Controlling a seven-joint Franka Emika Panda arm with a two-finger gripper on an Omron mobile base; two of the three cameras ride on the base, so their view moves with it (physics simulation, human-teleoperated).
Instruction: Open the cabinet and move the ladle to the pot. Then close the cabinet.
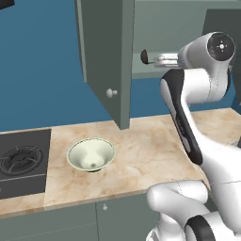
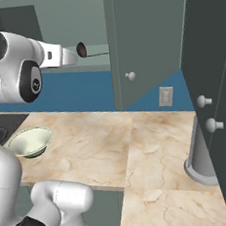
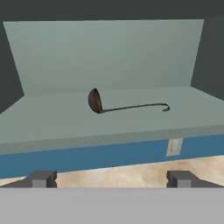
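The cabinet (image 1: 106,56) stands open, its door (image 2: 147,38) swung out over the counter with a pale knob (image 2: 130,76). The ladle (image 3: 127,106) lies on its side on the cabinet's bottom shelf (image 3: 52,122), with the dark cup at the left and the thin handle running right. It also shows as a dark cup, the ladle (image 1: 145,57), just past my hand, and again as the ladle (image 2: 82,50). My gripper (image 3: 111,180) is open and empty, level with the shelf's front edge and short of the ladle. The pot is out of view.
A pale green-white bowl (image 1: 91,154) sits on the marble counter (image 1: 150,155) beside the stove burner (image 1: 21,160). A grey cylinder (image 2: 201,155) stands at the counter's right under another tall door with knobs (image 2: 204,101). A wall outlet (image 2: 165,96) is below the cabinet.
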